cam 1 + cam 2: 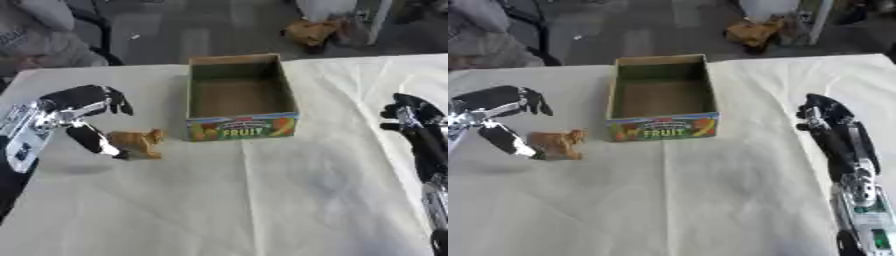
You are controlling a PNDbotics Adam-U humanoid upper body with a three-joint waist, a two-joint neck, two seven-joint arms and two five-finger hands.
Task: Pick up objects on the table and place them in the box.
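White-clothed table (262, 200), left hand (83, 107) spread open around small brown animal figure (140, 142), right hand (824, 117) idle, open

The box (242, 126) has "FRUIT" printed in yellow on its front panel.

Table (262, 210) draped in a creased white cloth (667, 200), filling most of the view. Near its far edge, an open, empty cardboard box (241, 95) with "FRUIT" printed on its front. Just left of the box's front, a small tan animal figure (140, 142), standing upright.
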